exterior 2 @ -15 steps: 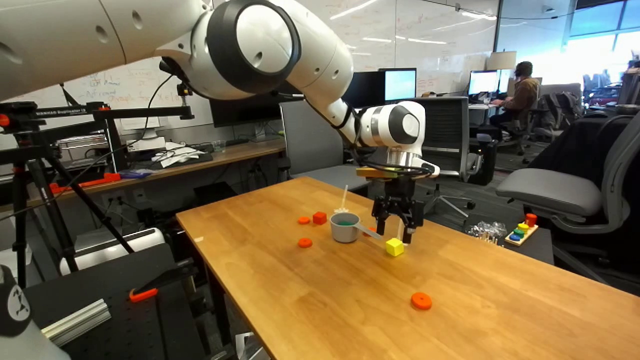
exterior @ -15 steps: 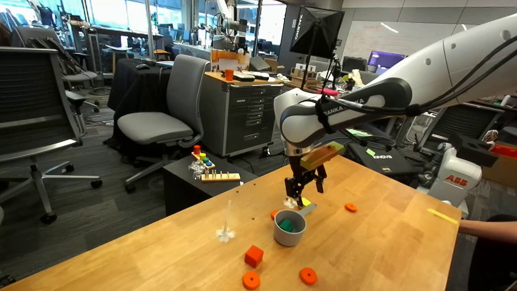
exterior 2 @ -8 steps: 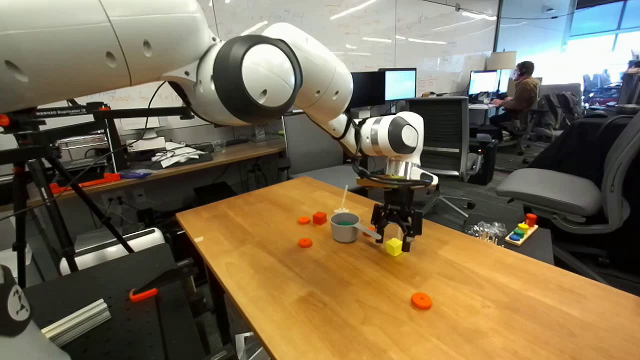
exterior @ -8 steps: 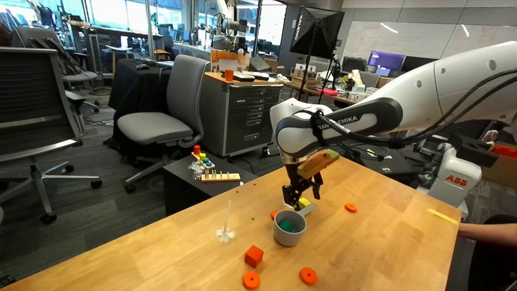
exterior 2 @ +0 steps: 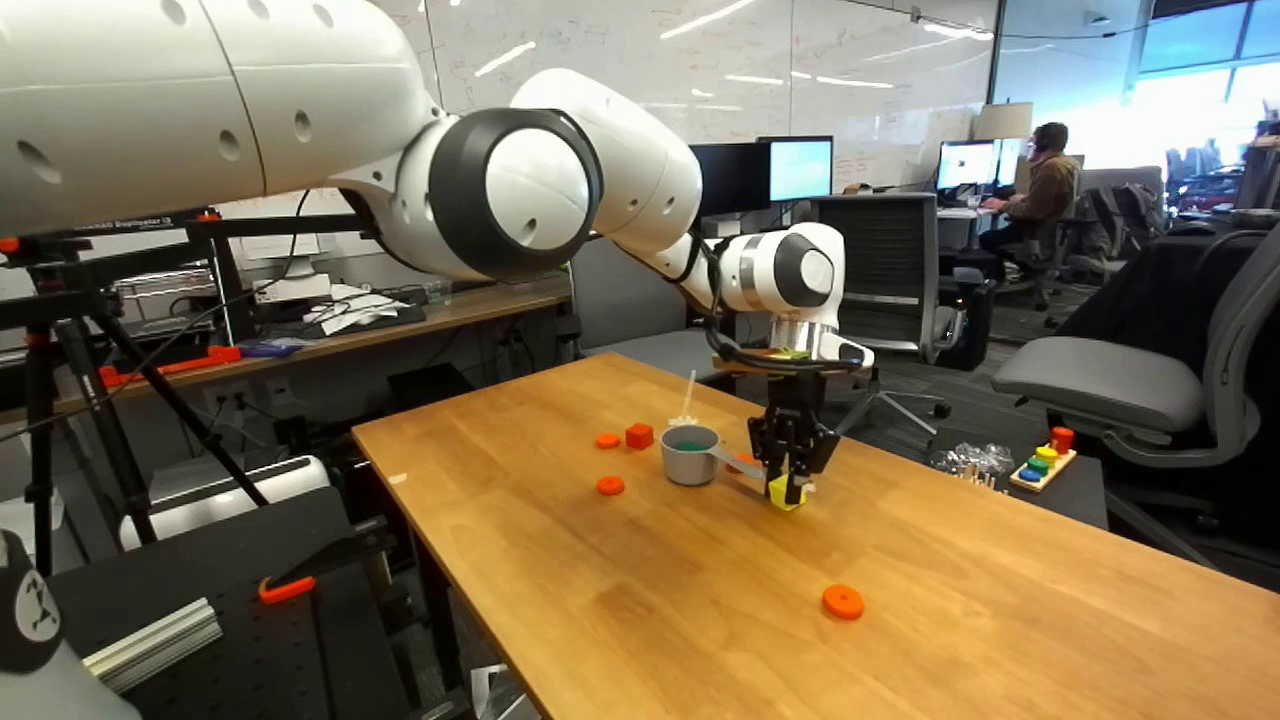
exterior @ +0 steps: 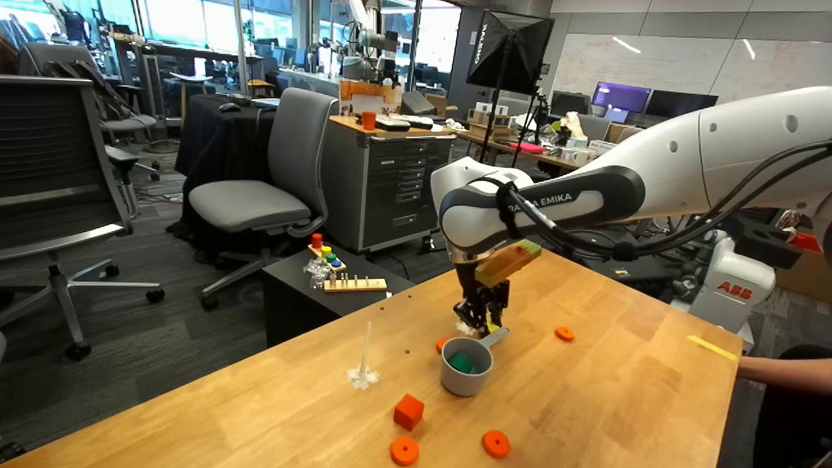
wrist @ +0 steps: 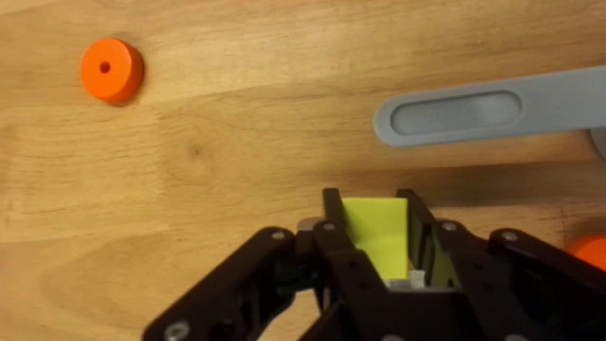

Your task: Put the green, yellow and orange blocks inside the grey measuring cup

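In the wrist view the jaws are pinching the yellow block point(wrist: 377, 227), pressed on two sides of it. The yellow block is low down by the surface point(exterior: 585, 403), near the end of the long handle point(wrist: 454, 111) that sticks out from the grey cup point(exterior: 463, 385). The grey cup stands upright, and the green block point(exterior: 461, 363) is inside it. The orange block point(exterior: 409, 412) sits out on the surface, and four round orange discs point(exterior: 496, 444) lie here and there, in both exterior views. A thin white stick point(exterior: 367, 351) stands up from the surface too. The robot arm point(exterior: 669, 169) says EMIKA on its dark side in an exterior view, and part of the word before that is hidden. A white machine point(exterior: 733, 270) just past the surface says ABB in big red letters. The black lamp point(exterior: 510, 52) has pale letters that run sideways, and I cannot read them. In an exterior view, small letters on a black bar point(exterior 2: 150, 223) say Duplicator, close under the thick white part of the robot arm. The white board point(exterior 2: 860, 115) on the wall has red scribbles too faint to read.
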Robot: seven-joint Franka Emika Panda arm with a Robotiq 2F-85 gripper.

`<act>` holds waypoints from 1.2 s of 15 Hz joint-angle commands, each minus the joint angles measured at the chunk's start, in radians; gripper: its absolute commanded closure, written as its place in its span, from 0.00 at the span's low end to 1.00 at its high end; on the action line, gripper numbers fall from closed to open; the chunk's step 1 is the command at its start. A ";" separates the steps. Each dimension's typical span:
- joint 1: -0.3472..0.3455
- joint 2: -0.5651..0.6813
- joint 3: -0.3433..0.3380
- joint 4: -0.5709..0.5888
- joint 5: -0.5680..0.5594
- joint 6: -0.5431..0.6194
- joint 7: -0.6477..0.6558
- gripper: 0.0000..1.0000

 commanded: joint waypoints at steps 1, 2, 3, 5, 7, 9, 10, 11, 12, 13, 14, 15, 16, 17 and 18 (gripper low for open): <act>-0.001 0.028 0.000 0.066 -0.002 -0.026 -0.021 0.92; -0.002 0.019 0.003 0.062 0.001 -0.028 -0.020 0.91; -0.004 0.010 0.008 0.057 0.006 -0.030 -0.025 0.91; -0.005 -0.018 0.013 0.048 0.009 -0.026 -0.029 0.91; 0.001 -0.056 0.014 0.038 0.005 -0.028 -0.040 0.91; 0.005 -0.093 0.015 0.026 0.004 -0.036 -0.043 0.91; 0.010 -0.117 0.018 0.018 0.007 -0.049 -0.040 0.91; 0.012 -0.137 0.021 0.009 0.010 -0.061 -0.034 0.91; 0.022 -0.156 0.022 0.002 0.007 -0.066 -0.031 0.90; 0.026 -0.170 0.027 -0.006 0.008 -0.069 -0.036 0.90; 0.036 -0.180 0.032 -0.011 0.007 -0.074 -0.037 0.90; 0.042 -0.189 0.038 -0.017 0.009 -0.074 -0.039 0.90; 0.055 -0.196 0.044 -0.025 0.009 -0.078 -0.038 0.90; 0.070 -0.201 0.047 -0.034 0.006 -0.077 -0.034 0.90; 0.085 -0.206 0.053 -0.044 0.005 -0.075 -0.033 0.90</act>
